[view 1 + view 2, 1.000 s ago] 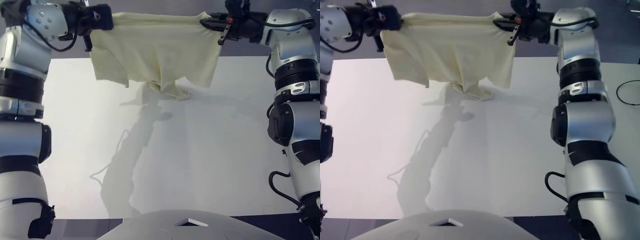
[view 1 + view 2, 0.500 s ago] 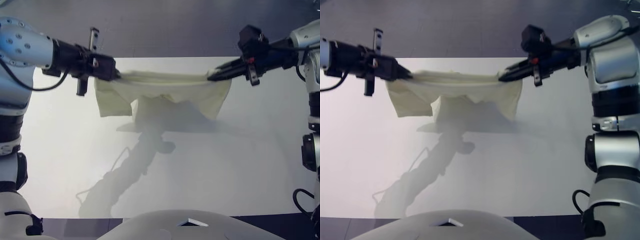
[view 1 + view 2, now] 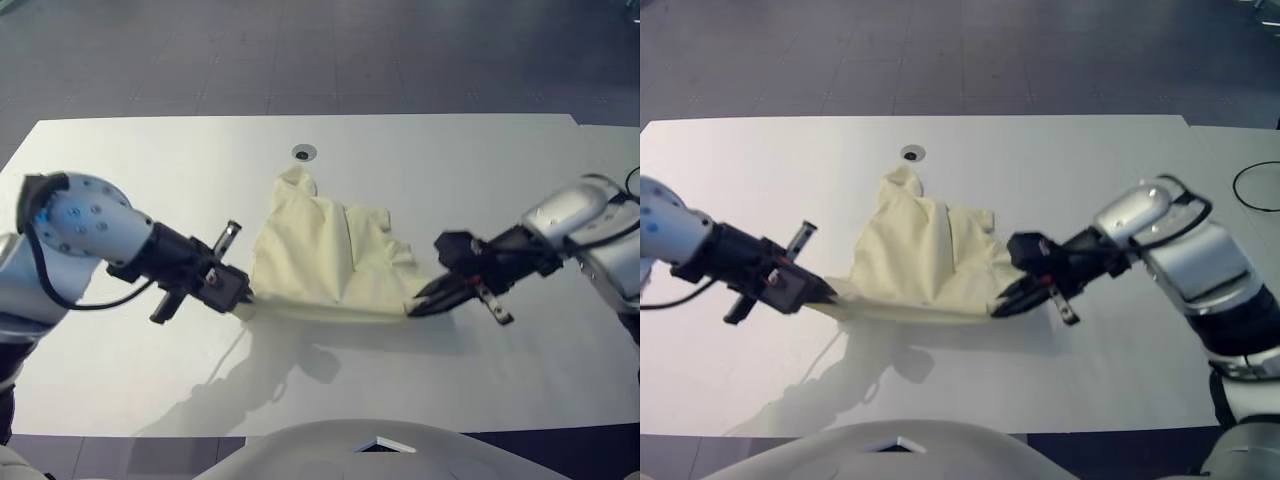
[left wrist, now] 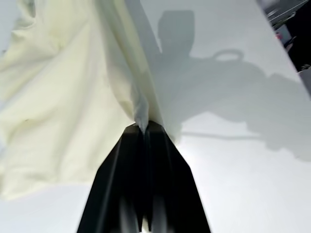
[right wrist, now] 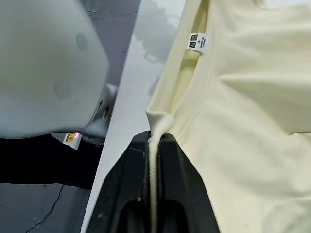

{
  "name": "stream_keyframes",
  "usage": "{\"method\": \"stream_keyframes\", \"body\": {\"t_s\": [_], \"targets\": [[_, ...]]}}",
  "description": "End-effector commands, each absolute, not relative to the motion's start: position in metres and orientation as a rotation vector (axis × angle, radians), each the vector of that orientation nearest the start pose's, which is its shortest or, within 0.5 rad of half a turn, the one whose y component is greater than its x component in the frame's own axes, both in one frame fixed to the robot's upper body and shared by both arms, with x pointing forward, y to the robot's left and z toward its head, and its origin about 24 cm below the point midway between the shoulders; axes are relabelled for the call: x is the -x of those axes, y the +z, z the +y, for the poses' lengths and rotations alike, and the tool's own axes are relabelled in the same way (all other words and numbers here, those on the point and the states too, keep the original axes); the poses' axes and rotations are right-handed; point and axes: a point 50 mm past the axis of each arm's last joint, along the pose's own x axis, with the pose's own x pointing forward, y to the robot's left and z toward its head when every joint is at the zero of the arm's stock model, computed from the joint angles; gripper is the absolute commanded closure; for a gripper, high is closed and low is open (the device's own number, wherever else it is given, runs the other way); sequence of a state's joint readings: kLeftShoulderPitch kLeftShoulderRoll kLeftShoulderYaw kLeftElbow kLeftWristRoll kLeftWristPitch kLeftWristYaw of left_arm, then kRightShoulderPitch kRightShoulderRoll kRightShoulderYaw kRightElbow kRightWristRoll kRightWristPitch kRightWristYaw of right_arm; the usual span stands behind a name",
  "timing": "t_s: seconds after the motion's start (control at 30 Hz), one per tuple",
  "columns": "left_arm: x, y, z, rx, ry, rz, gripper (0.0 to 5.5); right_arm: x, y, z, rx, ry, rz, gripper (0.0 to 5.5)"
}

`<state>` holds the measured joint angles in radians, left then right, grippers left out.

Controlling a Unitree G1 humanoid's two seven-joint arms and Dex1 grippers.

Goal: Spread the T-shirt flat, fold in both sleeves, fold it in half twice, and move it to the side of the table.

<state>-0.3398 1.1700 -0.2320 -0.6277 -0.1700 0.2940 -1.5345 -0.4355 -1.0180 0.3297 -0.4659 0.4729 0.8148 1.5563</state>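
Both arms stretch low and inward over the white bench, the left claw from the robot's left and the right claw from its right. Each is clamped shut on one end of the near edge of the pale yellow T-shirt. That edge runs taut between the two claws, and the rest of the T-shirt lies rumpled on the middle of the bench beyond them, its far tip near a small round fitting.
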Motion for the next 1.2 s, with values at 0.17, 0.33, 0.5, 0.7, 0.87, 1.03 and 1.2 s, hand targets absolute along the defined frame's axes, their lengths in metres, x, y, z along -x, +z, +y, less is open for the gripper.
{"method": "stream_keyframes", "body": {"t_s": [0.17, 0.33, 0.5, 0.7, 0.87, 1.03, 1.2], "targets": [[-0.172, 0.13, 0.167, -1.073, -1.754, 0.547, 5.5, -0.197, 0.115, -0.168, 0.475, 1.69, 0.831, 5.5], [-0.166, 0.123, 0.165, -0.987, -1.76, 0.572, 5.5, -0.192, 0.114, -0.167, 0.466, 1.706, 0.832, 5.5], [-0.161, 0.122, 0.165, -0.926, -1.78, 0.616, 5.12, -0.186, 0.112, -0.167, 0.484, 1.732, 0.851, 4.88], [-0.158, 0.142, 0.174, -0.746, -1.848, 0.711, 4.0, -0.185, 0.127, -0.176, 0.508, 1.79, 0.873, 3.8], [-0.195, 0.176, 0.192, -0.744, -1.706, 0.641, 3.2, -0.214, 0.152, -0.183, 0.532, 1.705, 0.776, 3.03], [-0.26, 0.192, 0.192, -0.878, -1.292, 0.41, 2.4, -0.296, 0.167, -0.181, 0.548, 1.221, 0.49, 2.26], [-0.266, 0.163, 0.186, -0.972, -1.181, 0.431, 1.61, -0.347, 0.153, -0.171, 0.555, 0.939, 0.362, 1.5]]}}
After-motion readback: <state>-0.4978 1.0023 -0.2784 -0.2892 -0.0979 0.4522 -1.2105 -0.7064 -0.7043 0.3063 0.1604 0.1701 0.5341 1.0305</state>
